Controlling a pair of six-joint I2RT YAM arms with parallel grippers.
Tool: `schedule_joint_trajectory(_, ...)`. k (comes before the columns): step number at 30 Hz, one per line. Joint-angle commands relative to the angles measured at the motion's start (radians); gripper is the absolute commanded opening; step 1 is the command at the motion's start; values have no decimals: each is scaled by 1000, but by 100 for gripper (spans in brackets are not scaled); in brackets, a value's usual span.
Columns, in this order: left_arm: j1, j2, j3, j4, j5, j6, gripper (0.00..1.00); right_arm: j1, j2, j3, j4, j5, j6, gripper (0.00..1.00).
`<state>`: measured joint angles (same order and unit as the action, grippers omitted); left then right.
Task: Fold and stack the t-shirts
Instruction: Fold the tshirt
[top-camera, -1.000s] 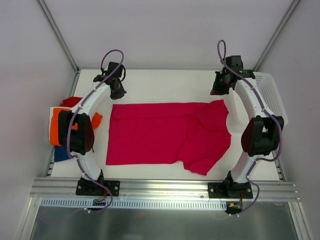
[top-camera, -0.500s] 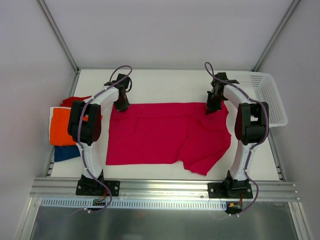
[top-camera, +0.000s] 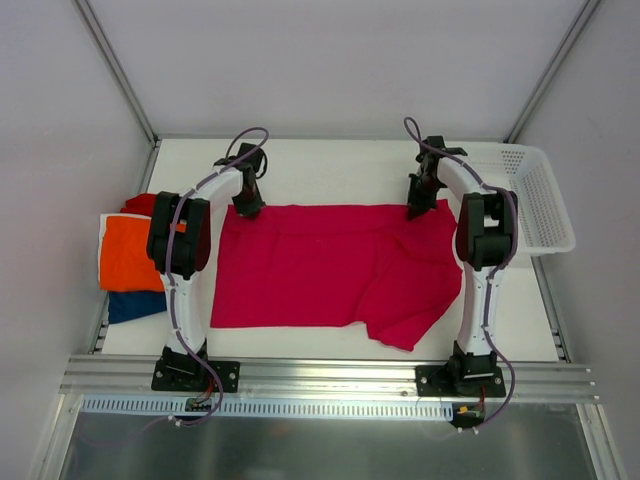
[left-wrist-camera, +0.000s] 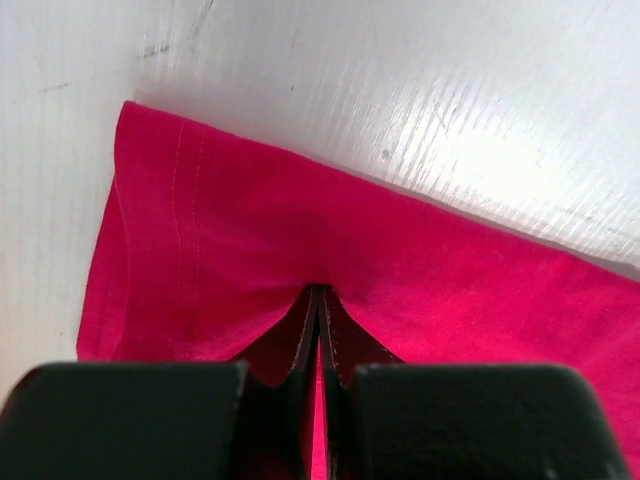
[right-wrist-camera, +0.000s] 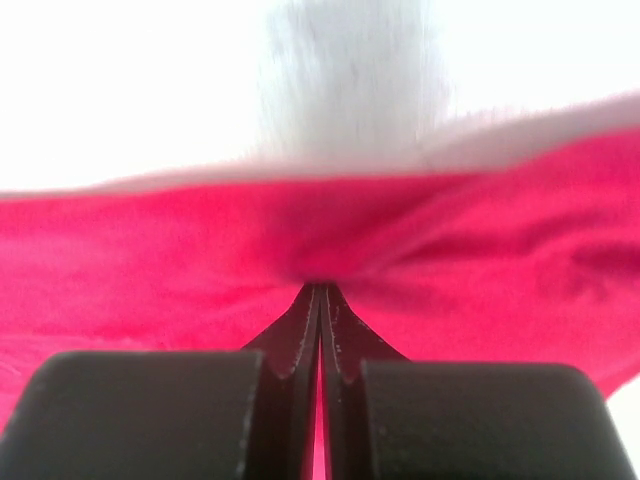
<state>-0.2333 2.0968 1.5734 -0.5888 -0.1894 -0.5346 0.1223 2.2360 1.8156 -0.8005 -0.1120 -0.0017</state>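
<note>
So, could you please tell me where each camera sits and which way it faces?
Top external: fixed above and behind the robot, looking down on the table; the whole robot shows, left gripper and right gripper at the far edge of the magenta t-shirt.
Left wrist: on the left wrist, facing along its shut fingers at the shirt's hemmed corner.
Right wrist: on the right wrist, facing along its shut fingers at bunched cloth.
Shared: all three show that shirt.

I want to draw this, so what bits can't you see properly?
- Top view: the left arm covers part of the orange t-shirt; the red t-shirt and blue t-shirt beneath show only edges.
- Right wrist view: everything beyond the pink t-shirt is blurred.
- Wrist views: the left gripper and right gripper hide the cloth under them.
</note>
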Motion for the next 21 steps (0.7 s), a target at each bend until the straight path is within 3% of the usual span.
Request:
schedule_joint_trajectory(1,25,25,60,-14,25,18,0,4,40,102,-83,17,-9,0)
schedule_joint_trajectory(17,84,111,220,-49,42,41,0,-55,278,482,-206,-49,-1,0)
schedule_joint_trajectory(21,84,111,246,-48,18,38,0,-69,283,495,-168,-78,-15,0)
